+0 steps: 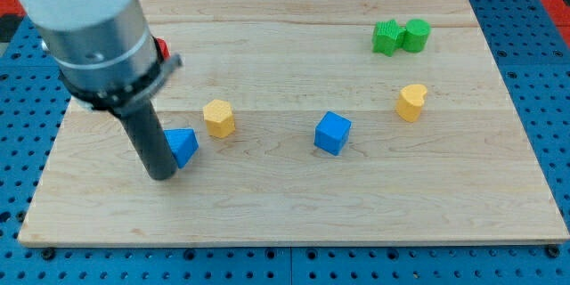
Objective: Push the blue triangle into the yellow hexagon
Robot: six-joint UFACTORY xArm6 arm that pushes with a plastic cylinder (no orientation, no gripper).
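One risk near the board's left edge: tip (161, 175), no pincer fitted, touches blue triangle (183, 146) off-centre; block may slip past yellow hexagon (218, 118).

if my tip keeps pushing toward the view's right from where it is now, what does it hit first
My tip sits at the blue triangle's left side, seemingly already touching it, so the triangle comes first. Pushed up and right, the triangle would then reach the yellow hexagon. Exact contact is hard to judge from this one view.

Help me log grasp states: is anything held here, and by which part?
Nothing is held. My tip only rests against the left side of the blue triangle, with the yellow hexagon just beyond.
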